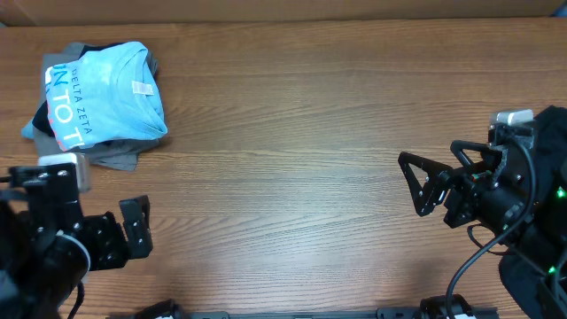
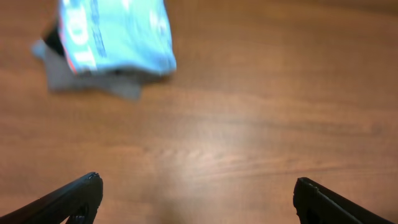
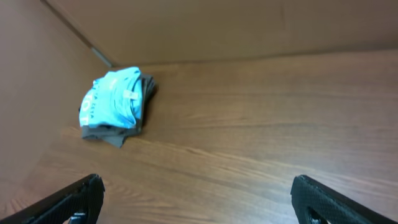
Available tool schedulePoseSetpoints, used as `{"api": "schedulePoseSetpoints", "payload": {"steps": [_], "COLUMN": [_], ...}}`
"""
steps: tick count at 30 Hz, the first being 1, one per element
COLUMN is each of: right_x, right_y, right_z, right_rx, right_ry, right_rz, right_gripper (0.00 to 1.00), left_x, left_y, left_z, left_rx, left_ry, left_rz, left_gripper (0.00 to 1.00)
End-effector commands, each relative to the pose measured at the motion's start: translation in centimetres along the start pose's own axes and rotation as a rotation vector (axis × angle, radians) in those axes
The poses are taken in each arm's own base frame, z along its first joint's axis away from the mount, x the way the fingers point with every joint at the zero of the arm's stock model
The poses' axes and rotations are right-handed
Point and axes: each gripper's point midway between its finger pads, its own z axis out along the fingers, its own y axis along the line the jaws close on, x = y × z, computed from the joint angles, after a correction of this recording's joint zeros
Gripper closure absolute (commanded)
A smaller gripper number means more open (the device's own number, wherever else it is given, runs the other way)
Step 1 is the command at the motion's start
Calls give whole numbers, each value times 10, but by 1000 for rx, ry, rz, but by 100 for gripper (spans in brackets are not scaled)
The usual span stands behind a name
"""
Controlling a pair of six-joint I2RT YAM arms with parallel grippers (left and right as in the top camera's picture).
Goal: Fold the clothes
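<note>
Lettering (image 1: 78, 81) "ZETA" marks the blue T-shirt (image 1: 115, 97) atop the clothes (image 1: 115, 158); both arms' jaws spread, empty.

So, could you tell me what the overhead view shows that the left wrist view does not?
Only overhead: the right hand, open, and the whole pile of clothes. Only left wrist: the left hand from behind, fingertips wide apart over bare wood. Both: the blue T-shirt topping the pile, on the table.
</note>
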Motion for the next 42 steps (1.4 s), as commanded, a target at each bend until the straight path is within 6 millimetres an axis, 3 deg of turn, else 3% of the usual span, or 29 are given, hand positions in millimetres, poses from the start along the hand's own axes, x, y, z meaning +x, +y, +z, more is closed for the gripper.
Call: {"api": "schedulePoseSetpoints", "payload": {"steps": [1, 7, 17, 22, 27, 31, 37, 42], "right_x": [5, 14, 18, -3, -14, 12, 72, 89], "right_y": [-4, -6, -8, -42, -51, -56, -76, -86], "right_z": [0, 0, -1, 2, 7, 16, 25, 31], "right_rx": [18, 26, 37, 222, 226, 178, 182, 174], "right_ry": [21, 55, 73, -39, -228, -343, -430, -580], "right_rz": [7, 24, 25, -51, -183, -219, -240, -285], "right_gripper": [0, 0, 0, 0, 0, 0, 0, 0], "left_x": [14, 29, 29, 28, 27, 26, 26, 27], "left_y": [3, 10, 16, 19, 22, 25, 28, 31], "left_z": [15, 43, 65, 75, 85, 93, 104, 113], "left_rx": [2, 13, 22, 26, 30, 33, 37, 40], "left_ry": [67, 190, 284, 325, 367, 399, 444, 481], "left_rz": [-27, -62, -89, -101, -112, -122, -136, -146], "left_gripper": [0, 0, 0, 0, 0, 0, 0, 0]}}
